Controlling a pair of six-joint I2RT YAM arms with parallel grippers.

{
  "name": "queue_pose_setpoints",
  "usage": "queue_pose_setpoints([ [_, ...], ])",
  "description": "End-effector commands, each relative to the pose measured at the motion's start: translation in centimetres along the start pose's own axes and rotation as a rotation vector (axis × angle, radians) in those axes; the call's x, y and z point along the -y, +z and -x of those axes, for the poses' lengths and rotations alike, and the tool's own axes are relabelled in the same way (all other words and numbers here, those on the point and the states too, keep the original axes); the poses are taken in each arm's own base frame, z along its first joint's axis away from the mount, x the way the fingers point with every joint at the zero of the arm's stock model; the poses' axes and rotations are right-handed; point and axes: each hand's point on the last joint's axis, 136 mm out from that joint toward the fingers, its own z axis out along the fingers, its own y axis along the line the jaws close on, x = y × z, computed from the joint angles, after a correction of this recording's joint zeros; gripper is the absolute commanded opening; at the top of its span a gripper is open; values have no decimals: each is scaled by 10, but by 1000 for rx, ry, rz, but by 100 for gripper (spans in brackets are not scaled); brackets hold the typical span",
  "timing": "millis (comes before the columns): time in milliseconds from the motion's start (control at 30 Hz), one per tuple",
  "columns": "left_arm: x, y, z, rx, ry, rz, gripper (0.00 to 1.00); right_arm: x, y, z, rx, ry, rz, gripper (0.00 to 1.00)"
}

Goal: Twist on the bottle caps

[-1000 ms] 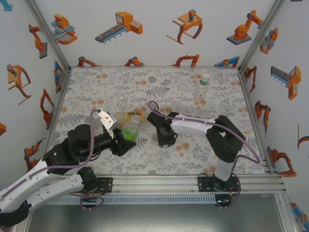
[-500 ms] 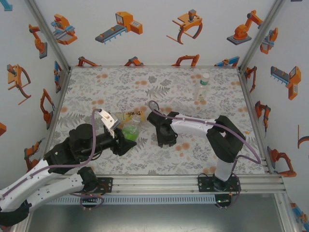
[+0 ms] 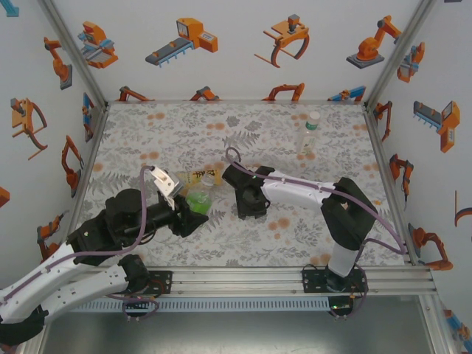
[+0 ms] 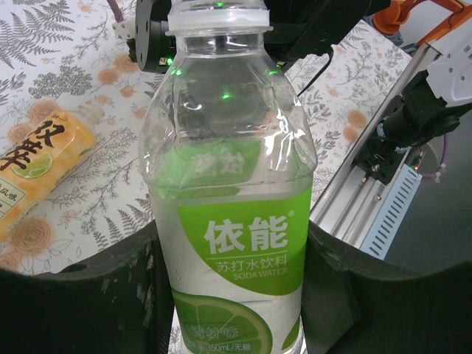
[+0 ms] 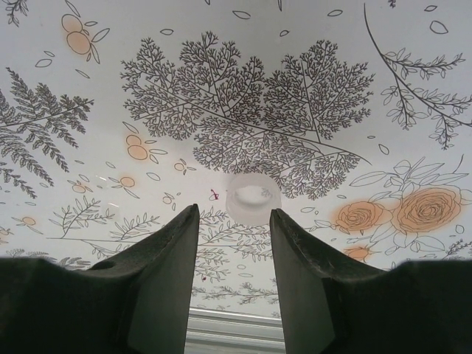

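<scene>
The table (image 3: 147, 133) with its fern-and-flower cover runs out under both arms. In the top view the right arm's black wrist covers the spot below it, so the cap cannot be seen there.

The green-labelled bottle (image 4: 228, 184) is the largest thing in the left wrist view. Its mouth is cut off by the upper edge, so I cannot tell whether it is capped. Its base is cut off at the bottom. The left gripper (image 4: 232, 287) is pinched tight on the bottle's lower body, one dark finger on each side. The bottle is held up in the air over the left part of the table.

The amber bottle (image 3: 193, 175) lies on its side just beyond the green-labelled one. The left wrist view shows only part of its yellow label, and its neck is hard to make out.

The clear bottle (image 3: 310, 131) stands upright near the far right corner, well apart from both arms.

The right gripper (image 5: 234, 212) points down at the table with its fingers spread and nothing between them. A pale, see-through cap (image 5: 251, 200) lies on the table just past the fingertips, in line with the gap.
</scene>
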Motion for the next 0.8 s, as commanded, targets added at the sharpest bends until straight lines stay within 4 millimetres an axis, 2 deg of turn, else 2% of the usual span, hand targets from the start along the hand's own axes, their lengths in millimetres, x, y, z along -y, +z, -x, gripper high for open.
queue_pose_setpoints([
  [0, -1, -3, 5, 23, -17, 7, 4, 2, 2, -4, -12, -21, -28, 43],
  [767, -2, -3, 4, 18, -22, 13, 4, 12, 15, -16, -46, -21, -67, 43],
])
